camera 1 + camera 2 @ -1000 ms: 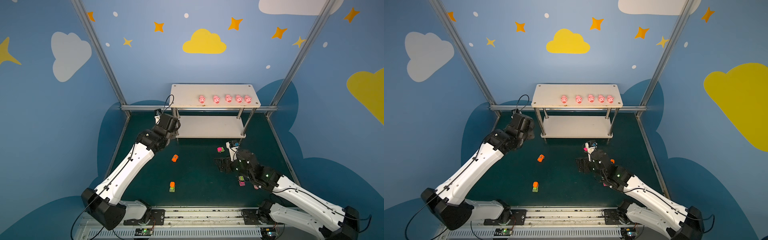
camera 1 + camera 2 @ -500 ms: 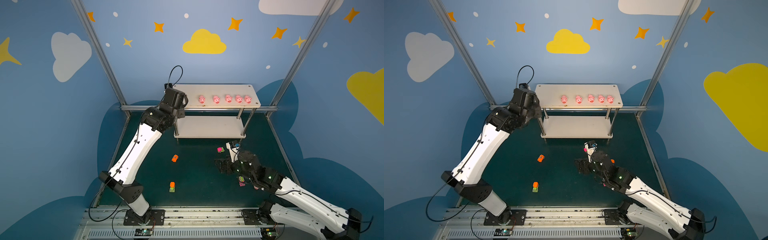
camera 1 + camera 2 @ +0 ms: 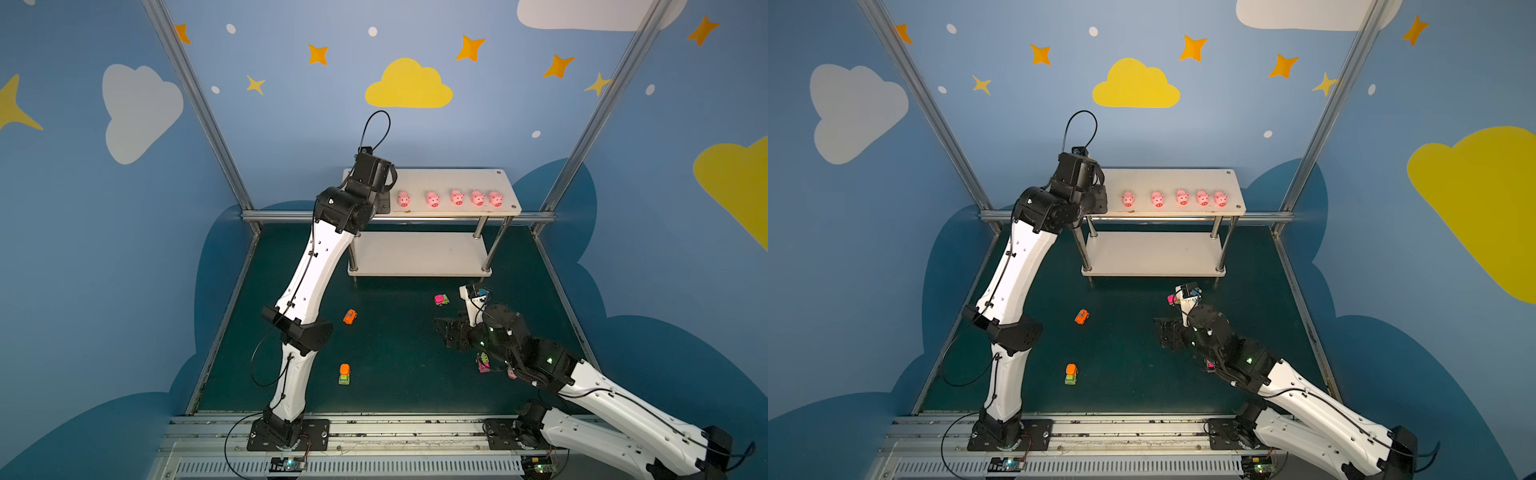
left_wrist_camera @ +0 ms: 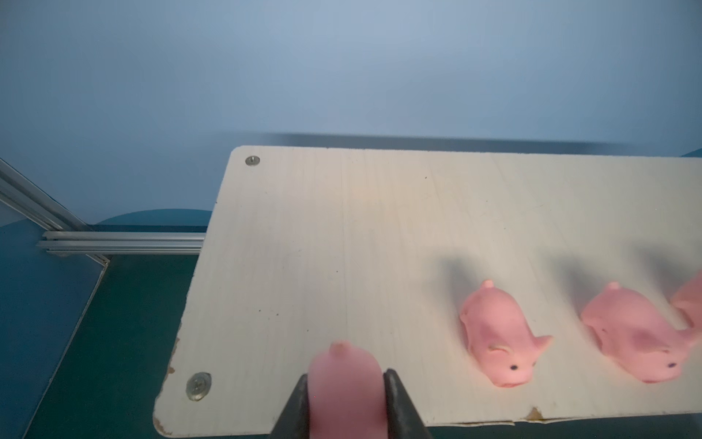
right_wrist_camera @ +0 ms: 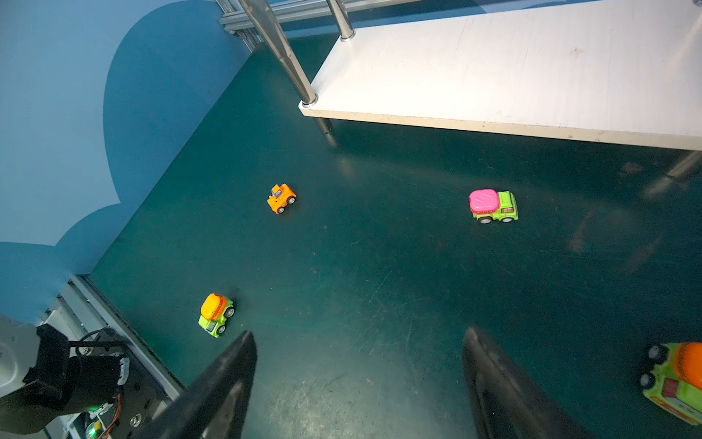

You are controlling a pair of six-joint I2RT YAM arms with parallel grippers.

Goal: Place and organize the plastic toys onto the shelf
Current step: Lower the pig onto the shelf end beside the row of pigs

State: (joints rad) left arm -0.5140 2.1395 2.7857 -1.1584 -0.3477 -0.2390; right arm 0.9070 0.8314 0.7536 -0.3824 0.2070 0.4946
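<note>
Top-down look at a dark green mat [image 3: 395, 395], 12 o'clock at the far blue wall. At 12 o'clock, a two-tier shelf [image 3: 457, 178] of cream-white boards on shiny metal posts. At the 9 o'clock end of its top board, the left gripper [image 4: 346, 376]: black jaws pinching a small pink plastic pig [image 4: 342, 361] by its flanks, tail nub pointing away from the wrist, just inside the board's front edge; resting on the wood or held just clear, cannot tell. Toward 3 o'clock along the same board, a row of five pink pigs [image 3: 456, 197] with darker snouts, upright, snouts toward 6 o'clock. Down on the mat, at 9 o'clock of centre, a tiny all-orange toy car [image 3: 350, 316]; at 7 o'clock, a lime-green toy truck with an orange drum [image 3: 344, 374]; at 2 o'clock, near the shelf front, a lime-green toy truck with a magenta top [image 3: 441, 299]; all three on their wheels, well apart. At 3 o'clock, the right gripper [image 5: 359, 332], low over bare mat, black fingers spread wide. At 4 o'clock, half hidden under the right arm, a magenta-and-green toy vehicle [image 3: 482, 365].
</note>
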